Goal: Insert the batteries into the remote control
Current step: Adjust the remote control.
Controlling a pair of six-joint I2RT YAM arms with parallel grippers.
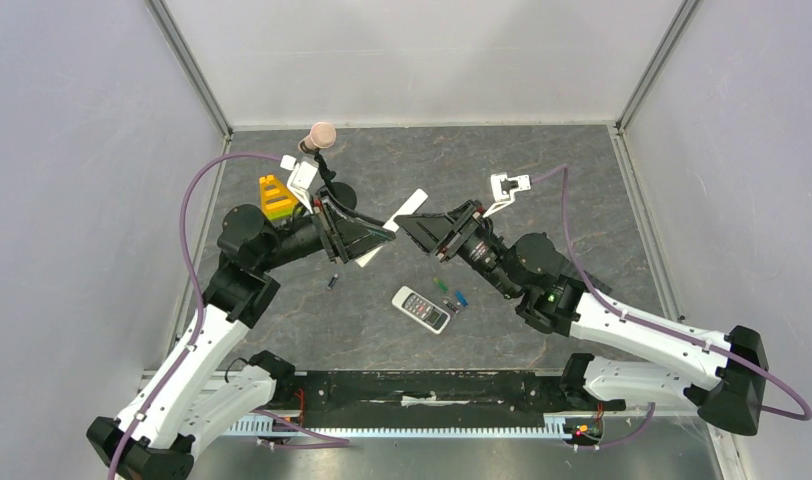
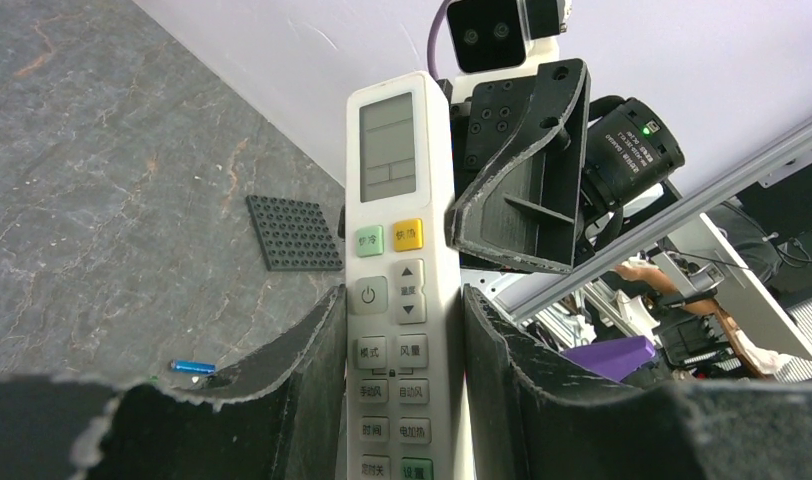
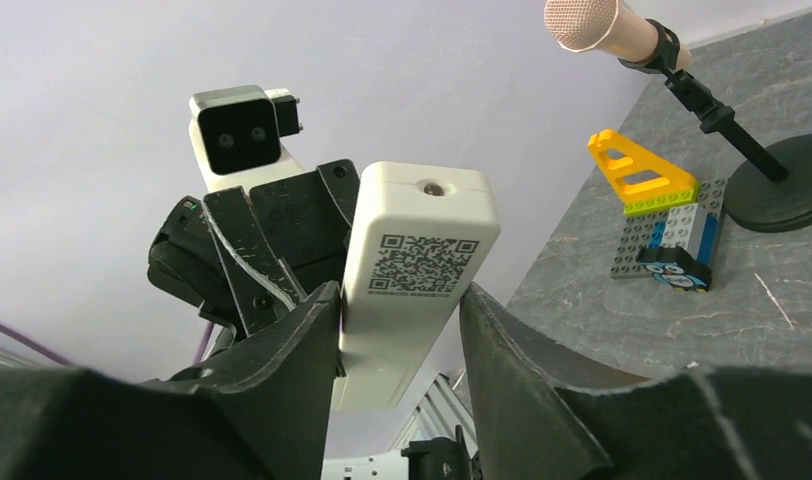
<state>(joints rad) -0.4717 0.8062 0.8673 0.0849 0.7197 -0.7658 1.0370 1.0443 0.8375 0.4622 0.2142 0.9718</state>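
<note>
The remote control [image 1: 420, 309], short and wide with a dark grey face, lies face up on the table between the arms. Beside it are the batteries: a green one [image 1: 439, 285], a blue one [image 1: 461, 298] [image 2: 193, 367], and a dark one [image 1: 332, 282] apart to the left. My left gripper [image 1: 382, 235] [image 2: 402, 310] is shut on a longer slim white remote [image 1: 407, 207] [image 2: 397, 230] [image 3: 417, 250], held above the table. My right gripper [image 1: 407, 225] [image 3: 400, 300] straddles its far end. One finger touches it and the other stands a sliver off.
A microphone [image 1: 322, 135] [image 3: 592, 25] on a black stand is at the back left. Next to it is a yellow and grey brick build [image 1: 275, 197] [image 3: 662, 220]. A white bracket [image 1: 509, 186] is fixed to my right wrist. A dark studded plate [image 2: 294, 233] lies flat on the table.
</note>
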